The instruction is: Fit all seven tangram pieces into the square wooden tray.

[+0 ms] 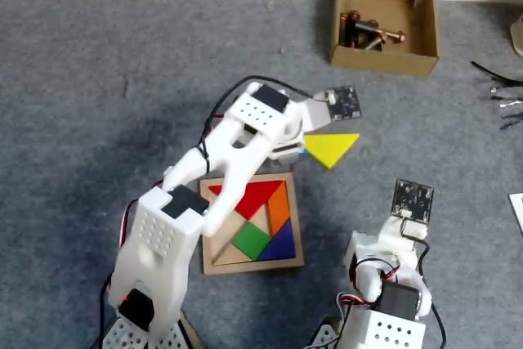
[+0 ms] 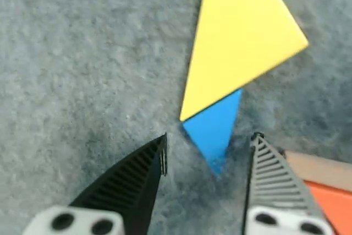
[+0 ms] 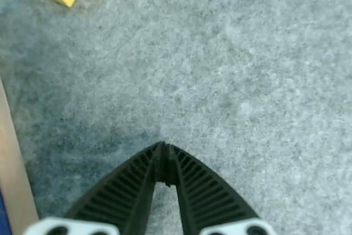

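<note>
Though spread wide and gripping nothing, noted left hand [image 2: 210, 138] set low over the grey felt desk [image 1: 82, 79], one finger either side of the narrow tip of the blue triangle [image 2: 214, 122]. Judged a straddle for pinching that piece across its thin edges.

Found blue triangle flat on the felt just beyond the far right corner of the square wooden tray [image 1: 253, 266], touching the yellow triangle [image 2: 242, 37], perhaps tucked slightly under it; cannot tell which. Yellow triangle larger, just right of it, outside the tray. Judged both as leftovers awaiting slots.

Inside tray: red triangle [image 1: 245, 194], orange piece [image 1: 280, 206], green square [image 1: 251, 240] and dark blue triangle [image 1: 282, 244], seated flat, edges meeting. Left part hidden under the arm.

Right hand [image 3: 165, 147] shut tight, tips meeting, empty, over bare felt right of the tray. Judged parked out of the way.

Pieces flat, matt, painted, sharp-cornered. Tray of pale wood with raised rim. Felt nappy, likely resisting slide. Fingers black, ribbed, tapering. Far right: cardboard box [image 1: 380, 61] with metal bits.
</note>
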`<state>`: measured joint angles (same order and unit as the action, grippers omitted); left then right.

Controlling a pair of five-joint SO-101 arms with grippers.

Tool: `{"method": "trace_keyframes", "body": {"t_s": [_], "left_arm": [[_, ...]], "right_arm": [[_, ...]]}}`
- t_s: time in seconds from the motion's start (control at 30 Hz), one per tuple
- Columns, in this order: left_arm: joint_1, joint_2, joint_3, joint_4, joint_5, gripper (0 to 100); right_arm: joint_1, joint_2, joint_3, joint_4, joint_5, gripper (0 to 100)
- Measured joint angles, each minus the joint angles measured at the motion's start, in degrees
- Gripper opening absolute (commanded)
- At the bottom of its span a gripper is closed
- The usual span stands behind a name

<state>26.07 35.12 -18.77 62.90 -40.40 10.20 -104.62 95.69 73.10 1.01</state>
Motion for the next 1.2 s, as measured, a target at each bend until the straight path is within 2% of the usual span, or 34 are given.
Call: {"method": "trace_keyframes", "body": {"t_s": [0.2,0.4,1.07,1.2], "left_arm": [[0.0,1.58,0.0,-1.67,6.42,22],[0.35,5.71,-0.7,-1.85,7.03,9],[0.62,6.95,-2.81,-1.76,7.21,6],[0.44,7.56,-7.3,3.34,6.95,8]], "right_arm": [[0.0,0.0,0.0,0.0,0.0,0.5],[0.0,0.0,0.0,0.0,0.0,0.5],[0.0,0.0,0.0,0.0,0.0,0.5],[0.0,0.0,0.0,0.0,0.0,0.5]]}}
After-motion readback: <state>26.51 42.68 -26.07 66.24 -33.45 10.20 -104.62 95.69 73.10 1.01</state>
